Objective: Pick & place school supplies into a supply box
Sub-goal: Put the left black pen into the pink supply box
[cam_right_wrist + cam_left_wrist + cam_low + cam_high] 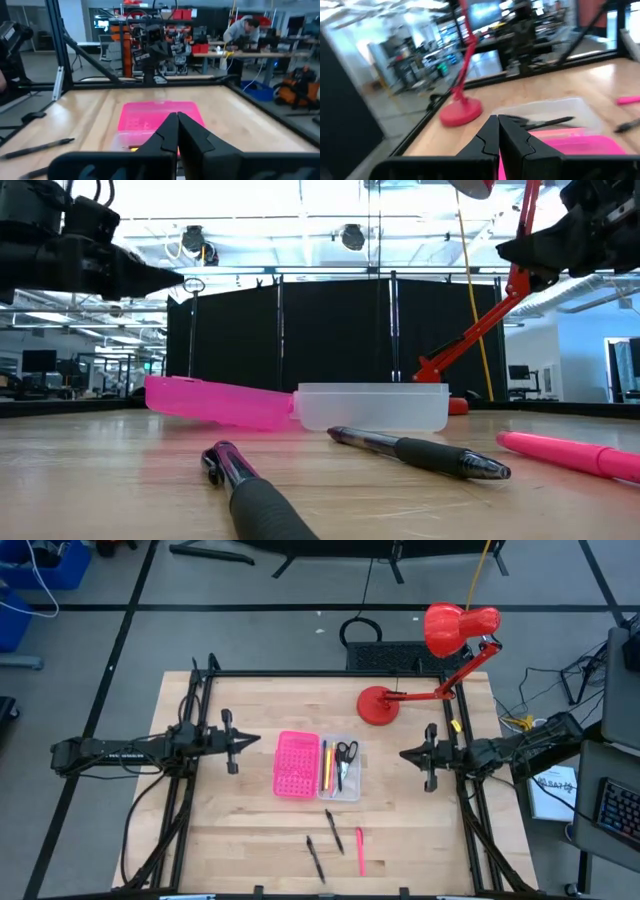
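We note both grippers pressed together, empty: left gripper (255, 741) and right gripper (404, 753) flank the supply box (317, 766). Scissors (345, 752) inside; three pens (338, 841) on table (230, 830).

A robotics lab or workshop: a wooden table (250, 830) in a black frame (330, 673), black curtains (330, 340) behind, far benches (240, 52) crowded with gear, ceiling lights, and a person (242, 31) bent over a bench.

A red desk lamp (440, 660) is stood at the far edge of the wooden table (240, 830), and a person (242, 31) is seen bent over a workbench beyond.
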Controlling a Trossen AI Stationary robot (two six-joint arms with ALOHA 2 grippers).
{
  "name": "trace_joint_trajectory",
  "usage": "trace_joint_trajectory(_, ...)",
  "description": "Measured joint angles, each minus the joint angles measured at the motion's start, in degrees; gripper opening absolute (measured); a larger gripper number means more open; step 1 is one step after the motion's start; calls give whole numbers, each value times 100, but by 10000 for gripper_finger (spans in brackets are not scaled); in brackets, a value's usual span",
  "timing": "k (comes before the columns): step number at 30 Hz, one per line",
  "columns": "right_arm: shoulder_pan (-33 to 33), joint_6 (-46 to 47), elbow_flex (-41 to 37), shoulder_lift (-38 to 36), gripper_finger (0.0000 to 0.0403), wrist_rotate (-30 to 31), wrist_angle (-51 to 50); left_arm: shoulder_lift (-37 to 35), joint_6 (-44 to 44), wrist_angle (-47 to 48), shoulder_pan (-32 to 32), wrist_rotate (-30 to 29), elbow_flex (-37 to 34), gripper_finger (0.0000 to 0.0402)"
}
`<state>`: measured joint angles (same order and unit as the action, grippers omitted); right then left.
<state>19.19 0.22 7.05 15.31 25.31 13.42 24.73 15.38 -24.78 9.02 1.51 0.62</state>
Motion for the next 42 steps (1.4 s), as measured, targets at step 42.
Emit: trace_joint_trajectory(42, 1, -389, -617, 56, 0, 10, 1338, 8758, -1062, 5789, -3927, -253, 8664, 8)
